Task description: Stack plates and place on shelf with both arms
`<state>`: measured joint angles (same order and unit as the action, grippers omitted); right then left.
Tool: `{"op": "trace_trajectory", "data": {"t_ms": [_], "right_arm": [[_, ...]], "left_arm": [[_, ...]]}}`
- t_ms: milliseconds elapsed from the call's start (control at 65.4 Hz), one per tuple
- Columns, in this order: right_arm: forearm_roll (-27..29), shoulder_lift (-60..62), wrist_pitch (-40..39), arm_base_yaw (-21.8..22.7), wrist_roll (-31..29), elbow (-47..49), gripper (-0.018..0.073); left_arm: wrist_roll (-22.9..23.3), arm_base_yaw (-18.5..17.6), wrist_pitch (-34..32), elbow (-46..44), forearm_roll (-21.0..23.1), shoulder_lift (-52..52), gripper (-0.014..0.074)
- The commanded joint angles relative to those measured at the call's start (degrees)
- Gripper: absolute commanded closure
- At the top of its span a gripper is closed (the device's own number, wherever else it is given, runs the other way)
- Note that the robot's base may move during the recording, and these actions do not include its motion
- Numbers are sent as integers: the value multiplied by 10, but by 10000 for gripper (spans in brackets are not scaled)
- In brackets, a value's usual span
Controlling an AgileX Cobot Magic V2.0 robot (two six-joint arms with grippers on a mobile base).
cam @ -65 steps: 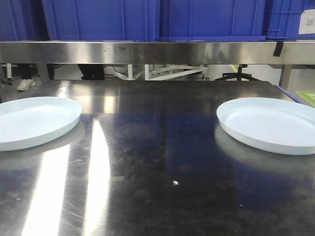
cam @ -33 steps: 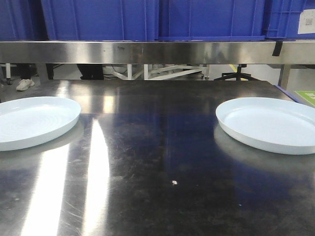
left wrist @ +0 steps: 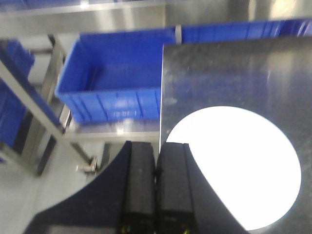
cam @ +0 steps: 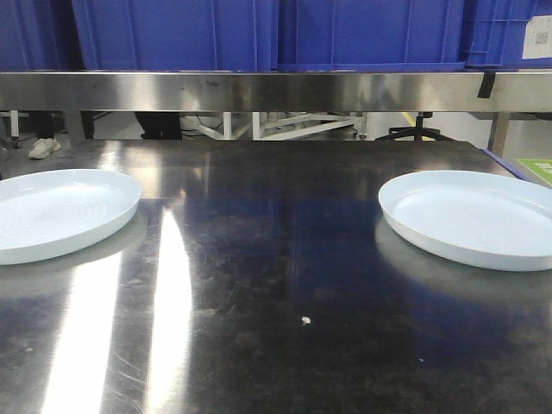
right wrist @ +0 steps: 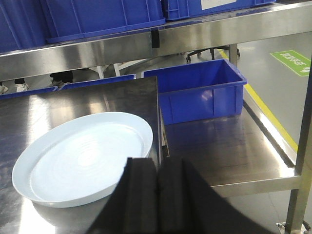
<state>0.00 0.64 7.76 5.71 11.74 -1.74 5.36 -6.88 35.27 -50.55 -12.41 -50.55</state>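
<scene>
Two pale bluish-white plates lie flat on the steel table, far apart: the left plate (cam: 56, 211) at the left edge and the right plate (cam: 474, 216) at the right edge. Neither arm shows in the front view. In the left wrist view my left gripper (left wrist: 156, 146) is shut and empty, hovering over the table's left edge beside the overexposed left plate (left wrist: 243, 165). In the right wrist view my right gripper (right wrist: 157, 163) is shut and empty, above the table's right edge, just right of the right plate (right wrist: 83, 158).
A steel shelf (cam: 276, 90) runs across the back above the table, loaded with blue bins (cam: 362, 34). A blue bin (left wrist: 109, 78) sits on a lower rack left of the table, another blue bin (right wrist: 200, 90) on a lower steel surface to the right.
</scene>
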Motion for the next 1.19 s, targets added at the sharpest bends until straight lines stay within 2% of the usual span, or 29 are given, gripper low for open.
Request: {"op": "trace_trajectory", "data": {"t_ms": [0, 122, 229, 505, 719, 1178], "right_arm": [[-4, 11, -55, 3, -1, 0, 503], [-4, 11, -55, 3, -1, 0, 503], [-4, 11, -55, 3, -1, 0, 503], [-4, 11, -55, 3, -1, 0, 503], [-4, 11, -55, 3, -1, 0, 503], [-4, 11, -55, 3, -1, 0, 503]], "left_arm": [[2, -5, -27, -36, -2, -12, 513], [2, -5, -79, -36, 3, -20, 513], [2, -5, -97, -36, 2, -25, 513], [2, -5, -95, -36, 6, -29, 513], [3, -5, -127, -36, 7, -49, 513], [3, -5, -108, -36, 14, -60, 513]]}}
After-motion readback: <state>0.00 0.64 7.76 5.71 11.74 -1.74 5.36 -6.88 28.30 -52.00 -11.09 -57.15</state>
